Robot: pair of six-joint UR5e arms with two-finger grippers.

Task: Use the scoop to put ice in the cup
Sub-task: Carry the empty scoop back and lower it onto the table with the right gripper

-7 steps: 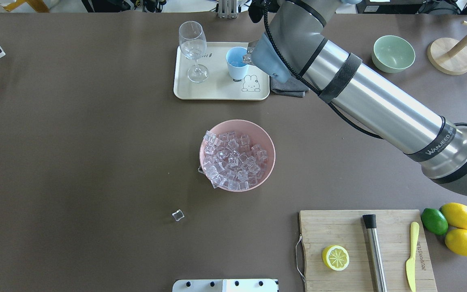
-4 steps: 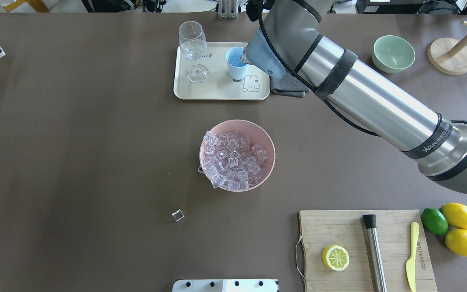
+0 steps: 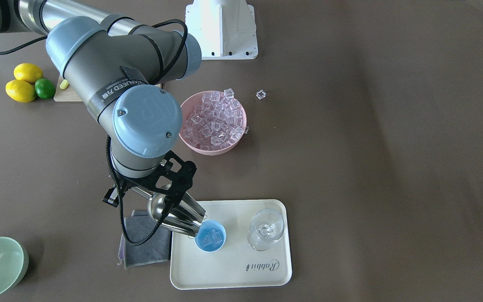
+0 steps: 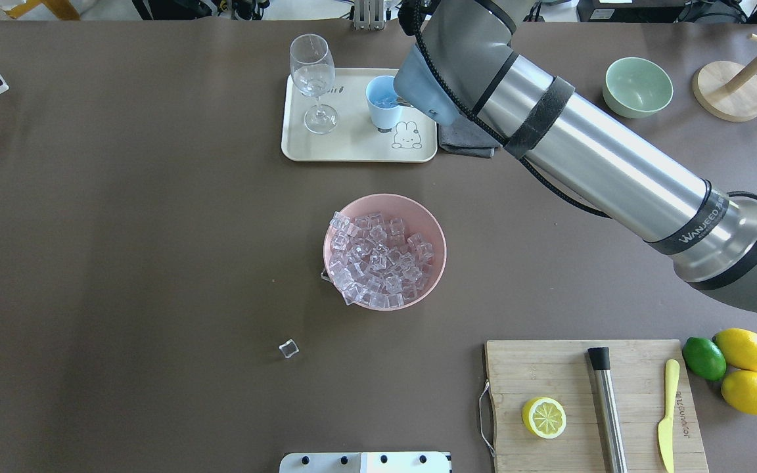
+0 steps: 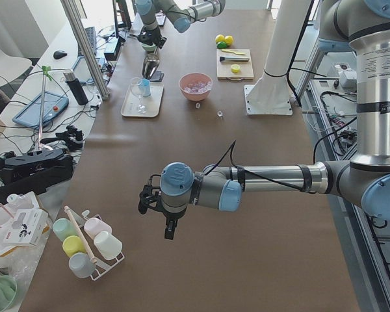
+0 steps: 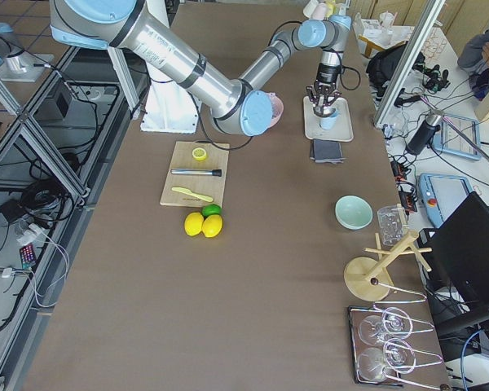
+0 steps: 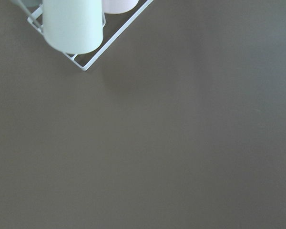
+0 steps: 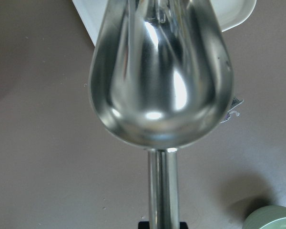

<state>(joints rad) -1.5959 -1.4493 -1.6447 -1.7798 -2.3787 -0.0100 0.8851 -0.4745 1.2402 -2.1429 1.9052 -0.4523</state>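
Observation:
My right gripper (image 3: 158,193) is shut on the handle of the steel scoop (image 3: 177,214). The scoop is tipped down with its lip at the rim of the light-blue cup (image 3: 202,243) on the cream tray. A few ice cubes (image 3: 212,236) lie in the cup. In the right wrist view the scoop bowl (image 8: 159,71) looks empty. In the overhead view my wrist hides the scoop and part of the cup (image 4: 381,117). More ice (image 4: 378,259) fills a pink bowl (image 4: 385,198) at mid-table. My left gripper (image 5: 169,227) hangs over bare table far to the left; I cannot tell if it is open.
The tray (image 4: 352,148) also bears a clear wine glass (image 4: 313,72). A grey cloth (image 4: 464,141) lies right of the tray and a green bowl (image 4: 638,85) further right. One loose cube (image 4: 288,349) lies on the table. A cutting board (image 4: 562,374) holds a steel cylinder (image 4: 607,407).
My right wrist has swung a little left over the cup. The cubes seen at the scoop's lip earlier no longer show there; ice lies in the cup.

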